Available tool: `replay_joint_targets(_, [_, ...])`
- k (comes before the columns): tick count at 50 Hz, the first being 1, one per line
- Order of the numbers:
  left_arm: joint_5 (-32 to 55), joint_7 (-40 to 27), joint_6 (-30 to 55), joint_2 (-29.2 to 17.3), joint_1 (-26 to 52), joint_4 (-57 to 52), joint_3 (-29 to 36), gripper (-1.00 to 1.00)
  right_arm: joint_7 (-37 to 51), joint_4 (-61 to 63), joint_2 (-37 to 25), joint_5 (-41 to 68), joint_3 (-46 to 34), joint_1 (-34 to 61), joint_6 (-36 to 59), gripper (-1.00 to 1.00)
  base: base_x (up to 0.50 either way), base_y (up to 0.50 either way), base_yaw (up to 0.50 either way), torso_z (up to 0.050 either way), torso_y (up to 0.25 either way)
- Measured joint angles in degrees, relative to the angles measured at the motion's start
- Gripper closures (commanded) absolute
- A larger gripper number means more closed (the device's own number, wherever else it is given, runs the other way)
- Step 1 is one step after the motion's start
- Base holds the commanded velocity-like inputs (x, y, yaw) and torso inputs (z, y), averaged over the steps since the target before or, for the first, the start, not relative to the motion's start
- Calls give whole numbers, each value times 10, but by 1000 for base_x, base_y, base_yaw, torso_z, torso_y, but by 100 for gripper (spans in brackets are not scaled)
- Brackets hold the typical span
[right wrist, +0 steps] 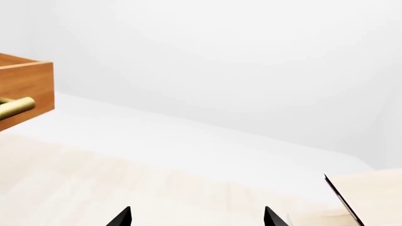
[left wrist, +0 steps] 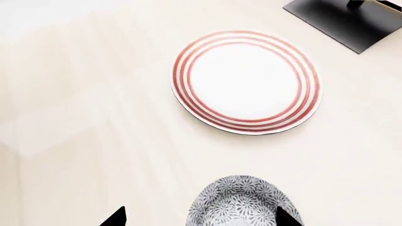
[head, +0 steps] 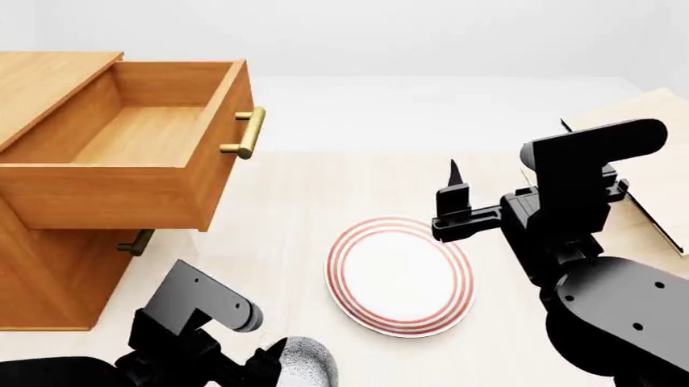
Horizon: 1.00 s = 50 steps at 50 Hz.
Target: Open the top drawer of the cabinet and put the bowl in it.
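Left hand (left wrist: 199, 217): its two dark fingertips were seen spread apart in the left wrist view, one clear of the bowl and the other overlapping its rim; nothing was clamped, though contact at that rim could not be ruled out.
Bowl (left wrist: 242, 202): the speckled bowl was found nearest the robot, resting on the table (left wrist: 82, 117) under the left hand, cut off by the picture edge. In the head view a large part of it (head: 306, 363) was shown beside the left arm.
Plate (head: 401, 275): a flat white plate with red rings was seen just beyond the bowl, apart from it, untouched.
Right hand (head: 453, 199): it was held in the air past the plate, over the table; its fingertips were seen apart in the right wrist view, with nothing between them.
Top drawer (head: 161, 149): it was pulled well out, its inside bare, its brass handle (head: 247, 133) turned toward the table.
Cabinet (head: 48, 266): it stood at the far left, a lower handle just visible under the open drawer.
Stage: the opening was judged done; the bowl was judged not yet gripped.
Risk one: a grip taken on one thin wall of the bowl could slip or tip it, as the sides are rounded.
Risk two: the bowl could be knocked into the plate by an off-centre closing.
Risk three: the projecting drawer front could be struck on the carry if the lift was made too low.
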State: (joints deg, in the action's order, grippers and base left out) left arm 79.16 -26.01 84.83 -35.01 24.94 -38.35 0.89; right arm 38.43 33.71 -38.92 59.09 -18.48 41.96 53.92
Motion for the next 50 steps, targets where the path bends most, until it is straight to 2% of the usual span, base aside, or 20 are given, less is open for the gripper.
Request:
replay_joint_targets(23, [3,-32,0,-16,19,44,49,-100,-13,-12,-2,-15,-3,-14,-22,-100,0,0,0,0,0])
replay_joint_targets(50, [-86,18,-52,-20,31,117,134,-100,-8,-8,-11,-11,2,-20,-25,-100,0,0,0,0,0])
